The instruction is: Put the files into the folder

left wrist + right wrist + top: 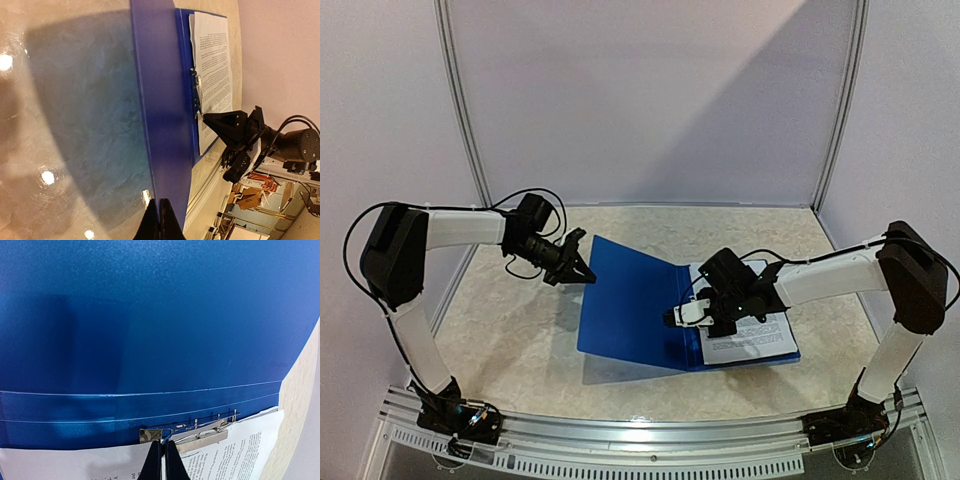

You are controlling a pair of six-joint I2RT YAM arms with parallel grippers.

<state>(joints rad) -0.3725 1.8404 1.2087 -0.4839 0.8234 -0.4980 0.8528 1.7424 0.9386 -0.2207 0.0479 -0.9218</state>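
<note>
Folder: We are seeing the dark-blue folder (630,300) lying open in the middle of the tabletop (510,320). Its back panel is lying flat on the right, while its cover (160,125) is tilting up on the left and casting a shadow beneath.
Files: The white printed files (752,345) are lying on the folder's right panel, their left edge sitting against the metal clip (200,429) at the spine. We are judging them to be inside the folder, though not yet shut in.
Left hand: The left hand (160,222) is reaching in from the left with its fingers together, pinching, as far as we can make out, the far-left edge of the cover. We are reading this as propping the cover up so the spine is open to the other arm.
Right hand: The right hand (163,460) is hanging over the spine with its fingers pressed together, gripping the clip's thin metal lever, its tip sitting at the clip's end where metal is meeting paper. We are taking this as working the clip or pinning the sheets against sliding.
Step in hand: We are judging the work nearly done, with securing the sheets and lowering the cover remaining.
</note>
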